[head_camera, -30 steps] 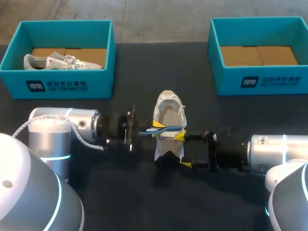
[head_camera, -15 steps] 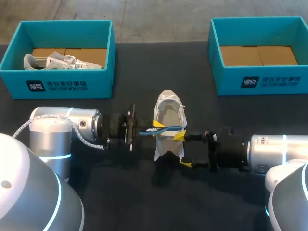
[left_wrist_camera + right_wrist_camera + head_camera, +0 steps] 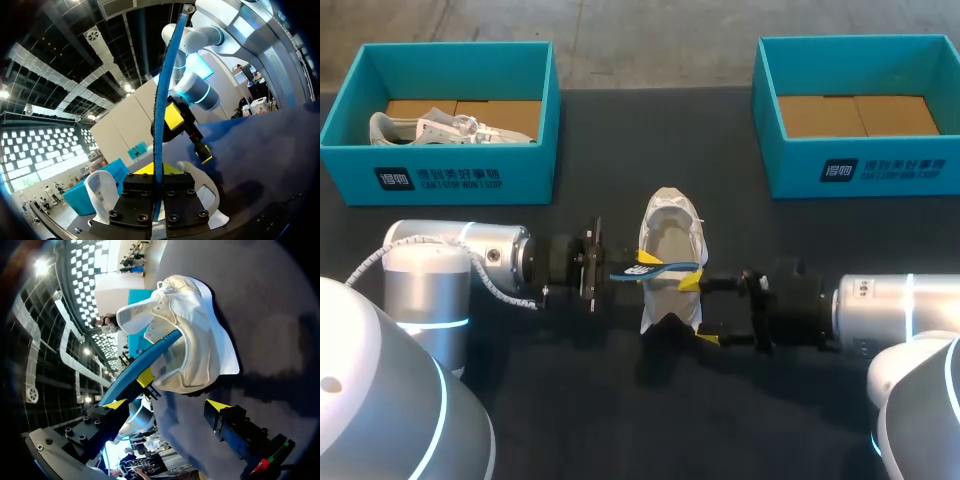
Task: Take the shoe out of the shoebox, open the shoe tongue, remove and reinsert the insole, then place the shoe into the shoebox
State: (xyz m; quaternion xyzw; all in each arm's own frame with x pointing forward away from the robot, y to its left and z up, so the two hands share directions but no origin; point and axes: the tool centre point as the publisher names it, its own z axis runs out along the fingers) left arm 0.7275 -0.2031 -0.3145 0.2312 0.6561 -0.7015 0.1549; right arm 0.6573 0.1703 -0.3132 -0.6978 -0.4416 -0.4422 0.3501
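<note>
A white sneaker (image 3: 670,240) sits on the black table (image 3: 620,150), toe pointing away from us, in front of the gap between the left shoebox (image 3: 450,180) and the right shoebox (image 3: 860,170). A blue insole (image 3: 672,268) lies across its opening, pinched edge-on in our left gripper (image 3: 645,265). Our right gripper (image 3: 698,312) has its fingers spread beside the heel, clamping nothing. We judge the insole is mid-handling. To do it well, we should brace the heel with the right fingers, then turn the insole flat and lengthwise and slide it in toe-first.
</note>
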